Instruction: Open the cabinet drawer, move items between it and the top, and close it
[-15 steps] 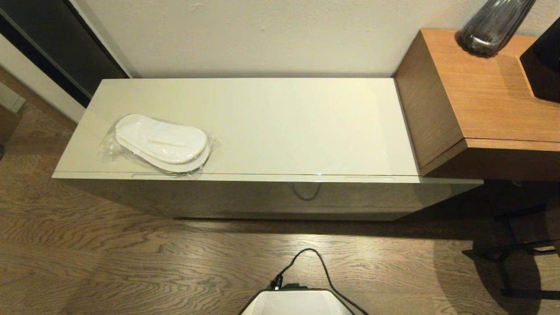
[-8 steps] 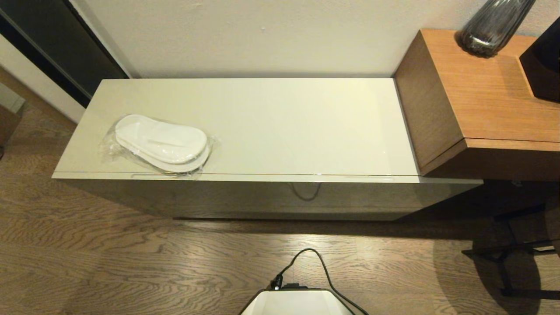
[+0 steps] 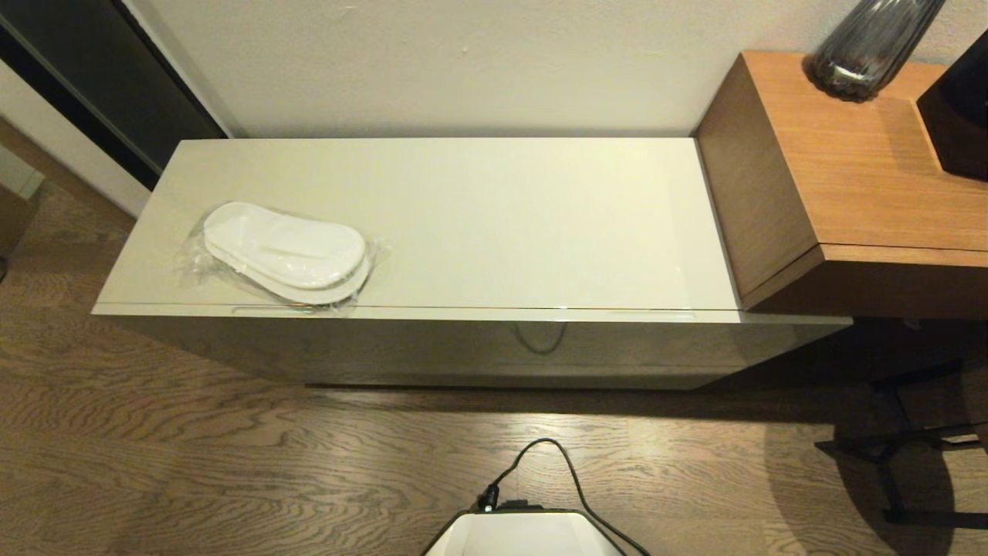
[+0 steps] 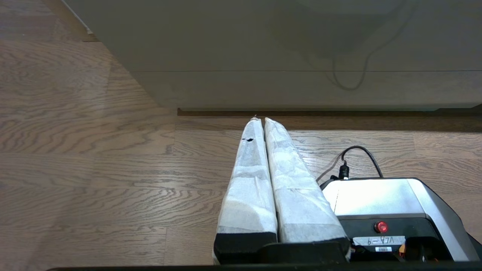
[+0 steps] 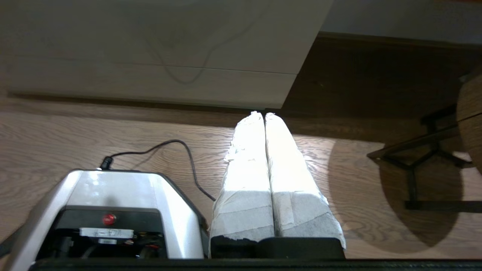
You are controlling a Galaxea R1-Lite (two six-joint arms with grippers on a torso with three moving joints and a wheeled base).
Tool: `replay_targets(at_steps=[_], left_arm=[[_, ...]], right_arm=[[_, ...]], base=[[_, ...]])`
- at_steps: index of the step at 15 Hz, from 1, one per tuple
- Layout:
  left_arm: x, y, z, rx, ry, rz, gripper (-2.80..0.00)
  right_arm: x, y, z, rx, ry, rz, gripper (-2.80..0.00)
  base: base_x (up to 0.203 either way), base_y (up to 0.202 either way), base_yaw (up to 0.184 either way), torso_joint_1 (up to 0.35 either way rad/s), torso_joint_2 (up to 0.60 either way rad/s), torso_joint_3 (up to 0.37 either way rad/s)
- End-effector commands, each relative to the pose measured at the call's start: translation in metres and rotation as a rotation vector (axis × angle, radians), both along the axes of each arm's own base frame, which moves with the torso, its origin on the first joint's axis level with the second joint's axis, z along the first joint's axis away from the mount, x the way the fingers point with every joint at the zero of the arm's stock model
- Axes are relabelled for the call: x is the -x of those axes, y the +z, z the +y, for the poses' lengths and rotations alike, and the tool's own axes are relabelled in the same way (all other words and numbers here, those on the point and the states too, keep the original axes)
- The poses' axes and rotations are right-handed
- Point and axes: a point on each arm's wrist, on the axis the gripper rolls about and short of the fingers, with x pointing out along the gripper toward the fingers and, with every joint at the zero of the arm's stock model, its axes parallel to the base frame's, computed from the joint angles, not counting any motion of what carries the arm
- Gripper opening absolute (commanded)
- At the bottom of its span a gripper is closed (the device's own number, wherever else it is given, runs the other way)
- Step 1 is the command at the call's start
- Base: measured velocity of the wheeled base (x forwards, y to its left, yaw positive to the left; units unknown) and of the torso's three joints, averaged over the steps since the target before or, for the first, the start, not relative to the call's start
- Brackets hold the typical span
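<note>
A pair of white slippers in a clear bag (image 3: 282, 255) lies on the left front of the cabinet's glossy cream top (image 3: 502, 216). The drawer (image 3: 478, 340) is closed, its flat front flush under the top's edge. Neither arm shows in the head view. My left gripper (image 4: 261, 120) is shut, its white-wrapped fingers pressed together, low over the floor before the cabinet's front (image 4: 286, 56). My right gripper (image 5: 263, 114) is shut too, low near the cabinet's right end (image 5: 293, 90). The tape roll and the white packet are out of view.
A taller brown wooden side table (image 3: 849, 177) abuts the cabinet's right end, bearing a dark glass vase (image 3: 868, 46) and a black object (image 3: 961, 108). My base (image 3: 525, 533) with a black cable (image 3: 552, 463) stands on the wood floor. A dark stool frame (image 3: 903, 448) is at the right.
</note>
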Motion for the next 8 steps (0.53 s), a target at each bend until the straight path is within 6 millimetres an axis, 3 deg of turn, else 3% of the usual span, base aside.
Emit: replay_targets(at_steps=[1, 8], left_arm=[[-0.0001, 0.0000, 0.0000, 0.001, 0.000, 0.001, -2.80], [-0.0001, 0.0000, 0.0000, 0.001, 0.000, 0.001, -2.80]], right_arm=[[-0.0006, -0.0011, 0.0000, -0.004, 0.000, 0.008, -2.80], [-0.0006, -0.0009, -0.0001, -0.018, -0.006, 0.007, -2.80]], base=[[0.000, 0.000, 0.000, 0.000, 0.00, 0.000], [0.000, 0.000, 0.000, 0.000, 0.00, 0.000]])
